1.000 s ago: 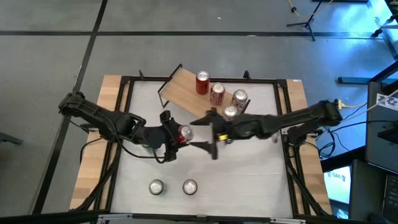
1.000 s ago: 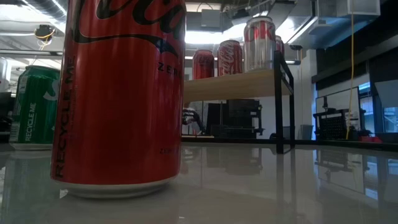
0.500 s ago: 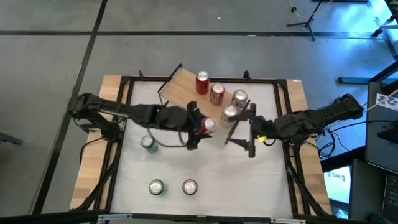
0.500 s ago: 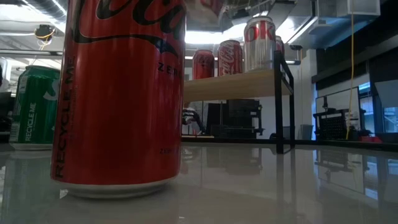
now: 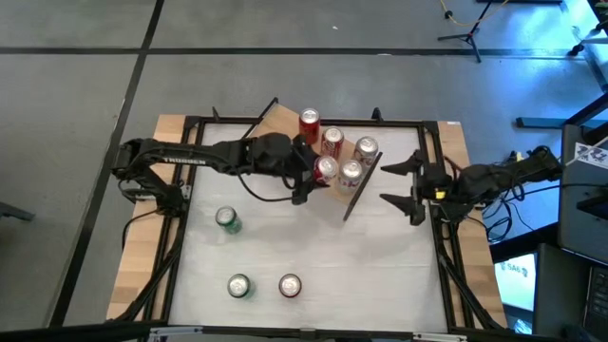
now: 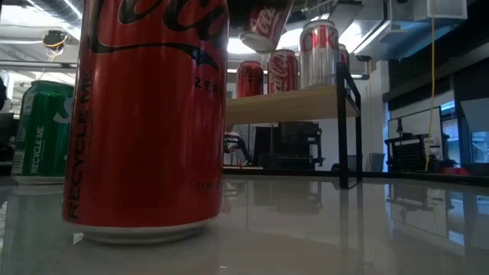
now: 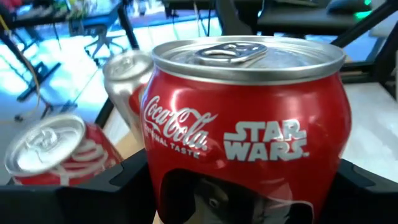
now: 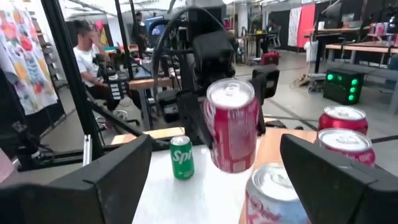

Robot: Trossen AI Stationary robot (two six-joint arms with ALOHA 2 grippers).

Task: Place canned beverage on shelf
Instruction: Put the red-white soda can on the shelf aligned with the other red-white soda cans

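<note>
My left gripper (image 5: 316,177) is shut on a red Coca-Cola can (image 7: 249,124) over the near edge of the light-wood shelf (image 5: 277,136). The can shows high in the low view (image 6: 263,21), above the shelf board (image 6: 294,103). Several red and silver cans (image 5: 332,141) stand upright on the shelf. My right gripper (image 5: 410,182) is open and empty near the table's right edge, with its fingers pointing toward the shelf. My left gripper pinches the can's side wall (image 7: 158,171) between its two fingers (image 7: 124,180), one on each side, low on the can. The fingers come about level from the table's left. The can is lifted clear above the shelf, top up and slightly tilted.
A green Sprite can (image 5: 226,219) stands on the table's left half. Two more cans (image 5: 238,285) (image 5: 290,284) stand near the front edge; one fills the low view (image 6: 145,114). A black frame (image 5: 437,123) surrounds the white tabletop. A person (image 8: 84,53) sits beyond the table.
My left gripper has carried the red can from the middle of the table toward the far edge and the right, to the shelf. My right gripper has drawn back from the table's middle toward the right edge, still open.
</note>
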